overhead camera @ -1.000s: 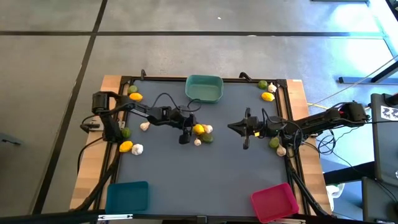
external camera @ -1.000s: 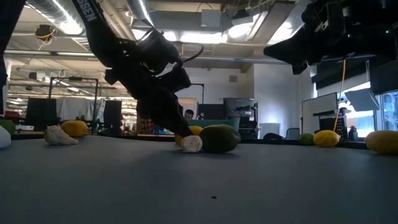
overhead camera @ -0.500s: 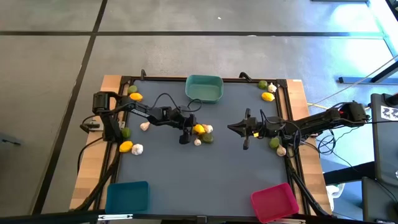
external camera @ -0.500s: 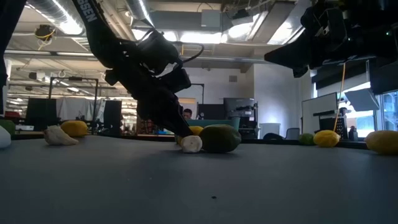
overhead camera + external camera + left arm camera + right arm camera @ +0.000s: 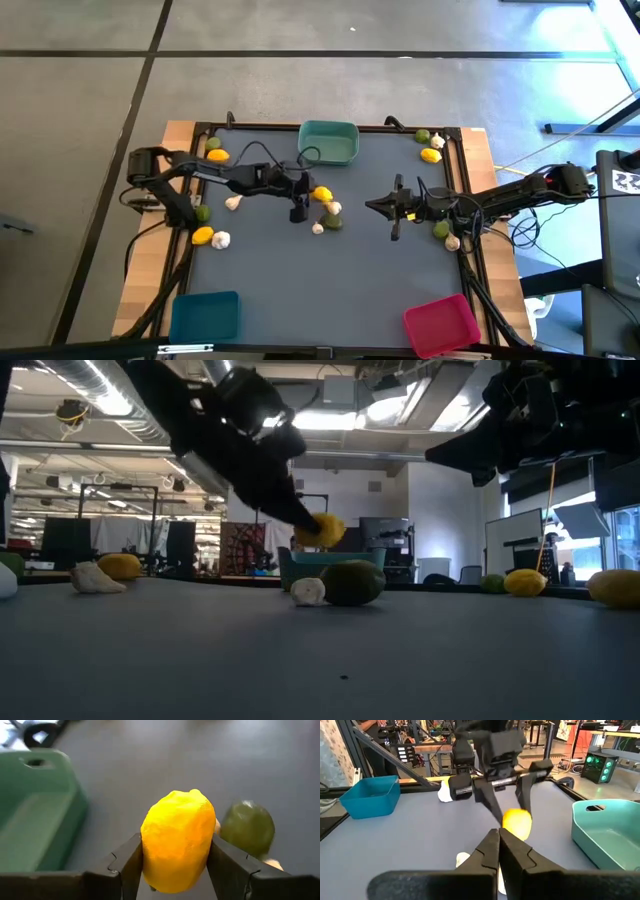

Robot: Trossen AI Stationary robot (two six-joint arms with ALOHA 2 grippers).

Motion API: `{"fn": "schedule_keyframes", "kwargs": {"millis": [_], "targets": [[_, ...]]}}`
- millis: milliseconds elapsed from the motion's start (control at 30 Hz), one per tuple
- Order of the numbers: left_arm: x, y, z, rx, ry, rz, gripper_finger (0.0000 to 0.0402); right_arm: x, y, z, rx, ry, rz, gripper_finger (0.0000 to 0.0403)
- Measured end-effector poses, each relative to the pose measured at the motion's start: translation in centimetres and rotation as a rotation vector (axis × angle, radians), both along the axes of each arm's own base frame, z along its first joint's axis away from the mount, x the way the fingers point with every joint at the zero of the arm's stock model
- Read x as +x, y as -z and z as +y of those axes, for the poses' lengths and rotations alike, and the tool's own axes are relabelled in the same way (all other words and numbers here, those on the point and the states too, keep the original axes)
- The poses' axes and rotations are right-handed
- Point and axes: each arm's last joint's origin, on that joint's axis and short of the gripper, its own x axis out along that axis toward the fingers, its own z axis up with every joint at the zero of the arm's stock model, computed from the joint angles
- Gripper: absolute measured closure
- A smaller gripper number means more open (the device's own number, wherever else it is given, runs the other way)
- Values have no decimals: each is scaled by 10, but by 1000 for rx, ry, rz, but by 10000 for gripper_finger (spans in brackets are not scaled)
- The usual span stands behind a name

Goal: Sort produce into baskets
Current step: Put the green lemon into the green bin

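My left gripper [image 5: 316, 195] is shut on a yellow lemon [image 5: 177, 840], held in the air over the middle of the table, near the teal basket [image 5: 328, 142]. Below it on the grey mat lie a green lime [image 5: 333, 222] and two garlic bulbs [image 5: 318, 228] [image 5: 333, 208]. My right gripper [image 5: 372, 205] hangs shut to the right of them, pointing at the lemon [image 5: 516, 822] and touching nothing. The blue basket [image 5: 205, 316] and the pink basket [image 5: 440, 322] stand at the near corners. My left gripper pinches the lemon between its two fingers, one on each opposite side [image 5: 146, 845]. The fingers [image 5: 285, 500] slant down at it from the table's left. The lemon [image 5: 320, 530] is lifted clear of the table, above the lime [image 5: 352, 582].
More produce lies along the edges: a lemon [image 5: 216, 155] at the far left, garlic [image 5: 232, 203], a lemon [image 5: 203, 236] and garlic [image 5: 221, 240] at the left, a lime [image 5: 423, 136] and a lemon [image 5: 431, 155] at the far right, a lime [image 5: 441, 230] by the right arm.
My left gripper has risen and drawn a little toward the table's far edge with the lemon. The lemon lay on the mat beside the lime and garlic and is now lifted clear. The lime and the garlic bulbs have stayed where they were.
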Motion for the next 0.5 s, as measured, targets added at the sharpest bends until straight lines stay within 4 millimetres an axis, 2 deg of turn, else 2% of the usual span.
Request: {"fn": "schedule_keyframes", "kwargs": {"millis": [200, 500], "targets": [[-8, -23, 8, 32, -82, -76, 215, 0, -1, -1, -3, 30, -8, 393], [-12, -29, 23, 55, -216, -122, 215, 0, -4, -1, -2, 48, -44, 393]]}}
